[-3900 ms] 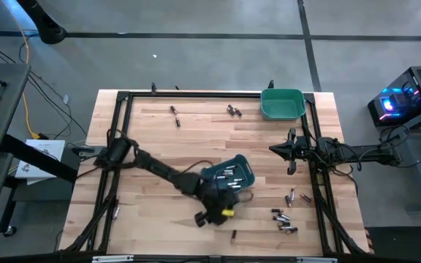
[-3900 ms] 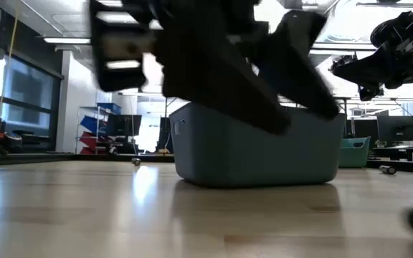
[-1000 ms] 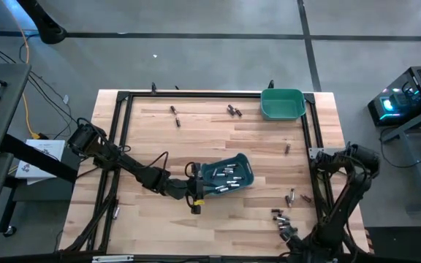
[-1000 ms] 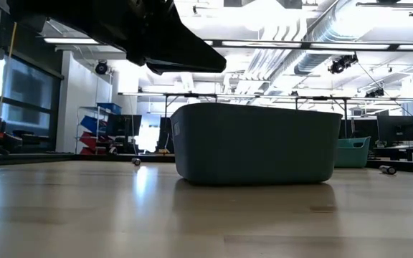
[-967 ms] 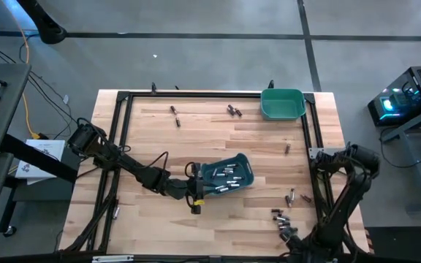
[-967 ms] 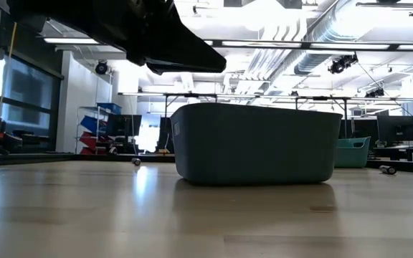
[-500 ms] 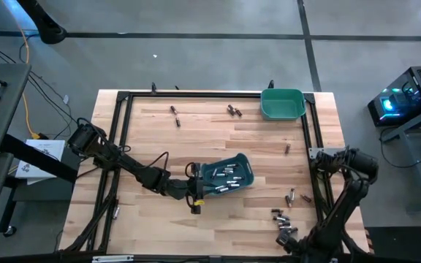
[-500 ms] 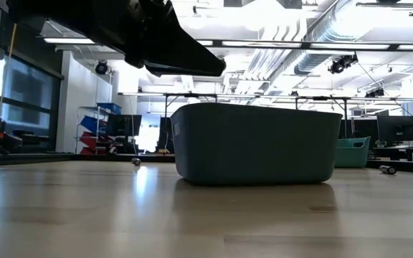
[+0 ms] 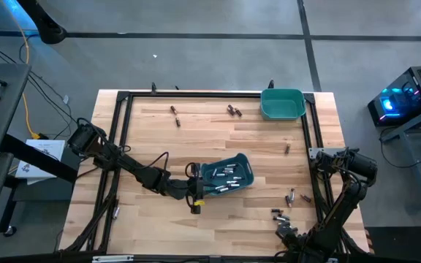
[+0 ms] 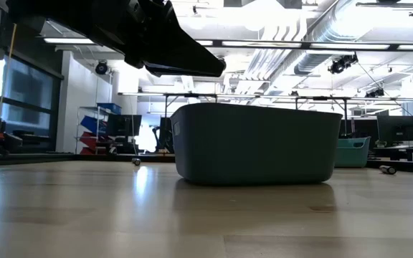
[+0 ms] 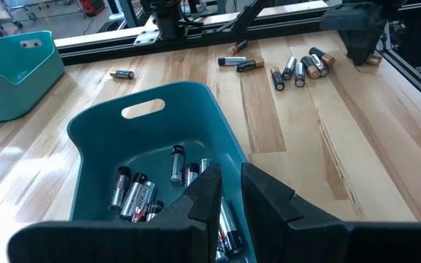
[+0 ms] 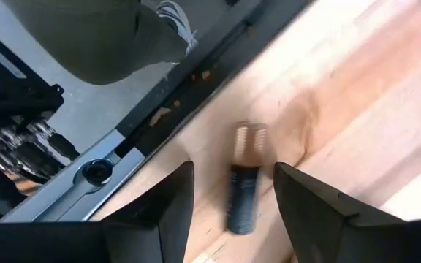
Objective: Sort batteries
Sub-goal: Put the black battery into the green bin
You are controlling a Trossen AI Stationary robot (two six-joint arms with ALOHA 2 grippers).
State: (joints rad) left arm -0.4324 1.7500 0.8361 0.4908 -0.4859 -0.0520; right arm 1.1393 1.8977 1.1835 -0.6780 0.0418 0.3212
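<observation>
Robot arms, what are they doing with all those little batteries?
They are sorting batteries. The left hand grips the rim of a dark teal bin in the middle of the table, which already has several batteries inside. The right hand is open at the table's near right corner, right over one loose battery. More loose ones lie nearby, and a green bin sits at the far corner.

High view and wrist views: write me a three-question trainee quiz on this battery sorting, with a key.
1. True or false: the dark teal bin is empty.
2. Which gripper grips that bin's rim? A) left gripper B) right gripper
3. Fill in: the right gripper's open jaws straddle one loose ___.
Key: 1 false, batteries lie in it; 2 A; 3 battery.
</observation>
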